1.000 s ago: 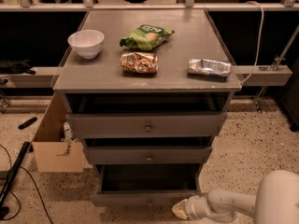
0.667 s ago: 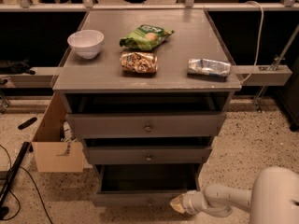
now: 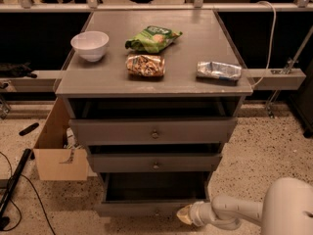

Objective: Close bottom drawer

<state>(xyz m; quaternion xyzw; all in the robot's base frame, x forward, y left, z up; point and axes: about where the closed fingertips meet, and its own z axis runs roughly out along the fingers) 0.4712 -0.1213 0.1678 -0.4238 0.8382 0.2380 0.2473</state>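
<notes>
The bottom drawer (image 3: 129, 209) sat pulled out at the foot of the grey-brown cabinet (image 3: 107, 78). Its low front stood forward of the two drawers above, and its dark box lay open to view behind it.

At the far left a black cable (image 3: 13, 180) lay across the speckled floor (image 3: 274, 146). A cardboard box (image 3: 57, 163) stood against the cabinet's left side.

On the cabinet top a white bowl (image 3: 90, 45) stood near the left edge. To its right lay a brown snack bag (image 3: 145, 65) with a green snack bag (image 3: 153, 38) just behind it; whether the two touched could not be told. Further right a silver packet (image 3: 218, 70) lay near the right edge, well apart from the others.

Under the top, the top drawer (image 3: 112, 131) stood a little way out, and the middle drawer (image 3: 117, 163) beneath it was also slightly out. Each had a small round knob at its centre.

At the lower right the gripper (image 3: 184, 214) was down low at the right end of the bottom drawer's front, either touching it or just beside it; which one could not be told. Whether it was clenched or released could not be told either. The white arm (image 3: 230, 210) ran from it to the right, to a rounded white body in the corner. Higher up on the right, a white cable (image 3: 270, 38) hung down behind the cabinet.
</notes>
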